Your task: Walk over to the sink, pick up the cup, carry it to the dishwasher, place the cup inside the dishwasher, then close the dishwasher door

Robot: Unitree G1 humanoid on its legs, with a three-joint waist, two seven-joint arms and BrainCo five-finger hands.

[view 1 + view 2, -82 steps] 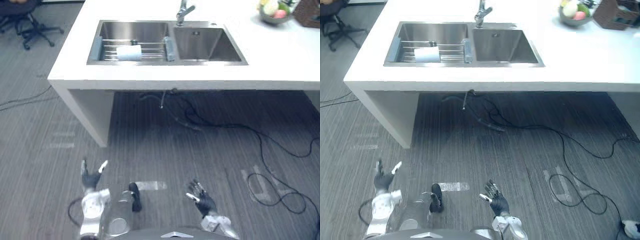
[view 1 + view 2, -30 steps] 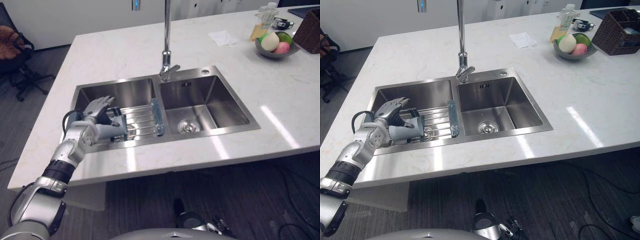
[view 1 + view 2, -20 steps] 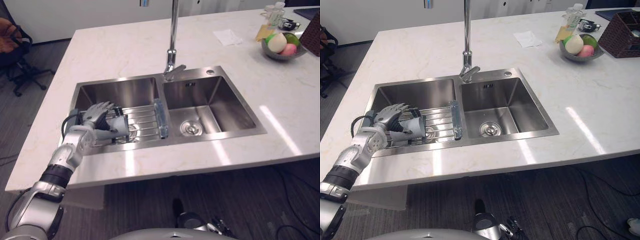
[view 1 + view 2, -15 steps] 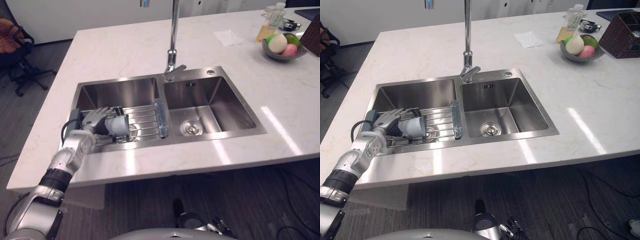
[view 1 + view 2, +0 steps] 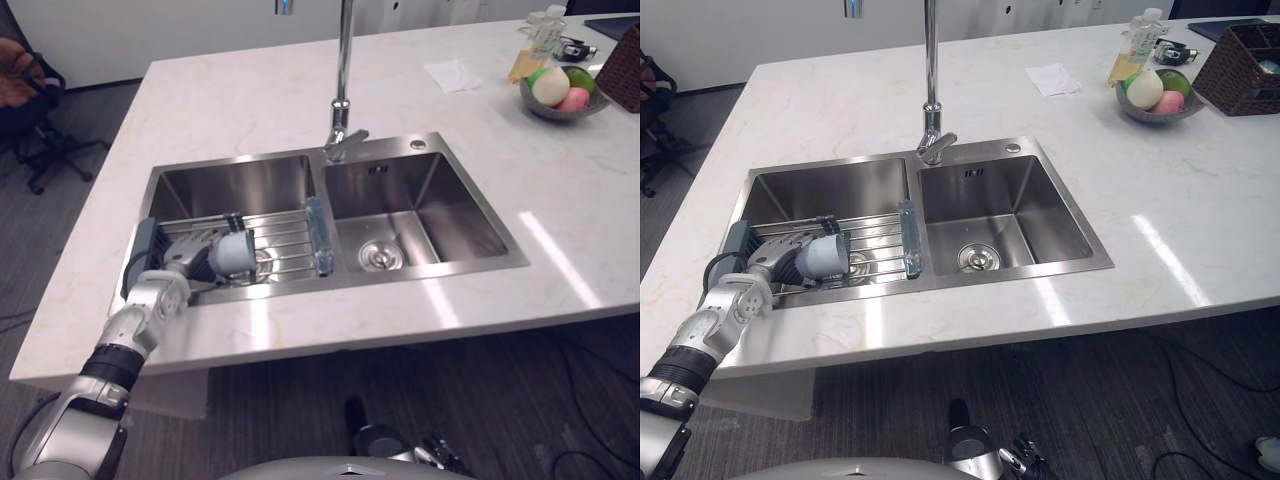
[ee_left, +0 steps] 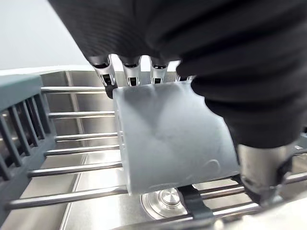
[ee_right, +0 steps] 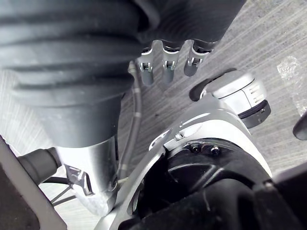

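Note:
A pale grey-blue cup [image 5: 234,255] lies on its side on the wire rack [image 5: 285,243] across the left basin of the steel sink [image 5: 350,284]. My left hand [image 5: 186,253] reaches over the sink's front rim and is open around the cup. In the left wrist view the fingers [image 6: 128,72] reach the cup's [image 6: 172,139] far side and the thumb is at its near side. The cup rests low over the rack bars. My right hand [image 7: 163,61] hangs low over the floor with relaxed fingers, far from the sink.
A tall faucet [image 5: 343,100] stands behind the divider between the basins. The right basin [image 5: 420,215] holds only its drain. On the white counter sit a fruit bowl [image 5: 558,90], a wicker basket [image 5: 1240,62] and a napkin [image 5: 447,73]. An office chair [image 5: 30,120] stands at the far left.
The camera has come closer to the counter and now looks down into the sink. My left hand reached onto the rack and its fingers stayed open around the cup.

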